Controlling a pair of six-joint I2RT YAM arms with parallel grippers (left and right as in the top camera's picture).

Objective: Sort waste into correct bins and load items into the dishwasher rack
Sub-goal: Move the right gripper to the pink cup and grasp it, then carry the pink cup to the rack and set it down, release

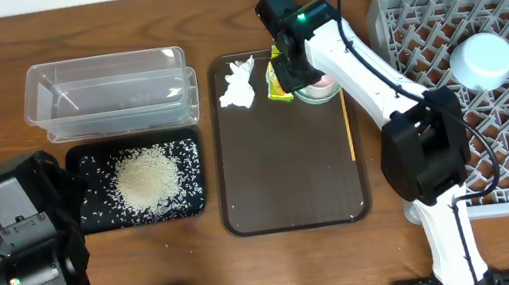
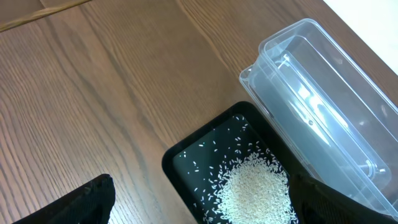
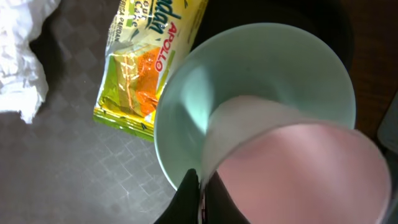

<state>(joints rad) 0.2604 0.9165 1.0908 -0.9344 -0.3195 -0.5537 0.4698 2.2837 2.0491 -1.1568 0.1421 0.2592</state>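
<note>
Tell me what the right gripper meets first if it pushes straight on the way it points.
Most likely the pink cup, which sits inside the pale mint bowl right below the right gripper. One finger shows at the cup's rim, though depth there is unclear.

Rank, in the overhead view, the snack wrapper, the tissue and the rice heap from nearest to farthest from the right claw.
From the right claw:
1. Snack wrapper, just left of it on the brown tray.
2. Crumpled tissue, further left on the same tray.
3. Rice heap, far left in the black tray.
</note>
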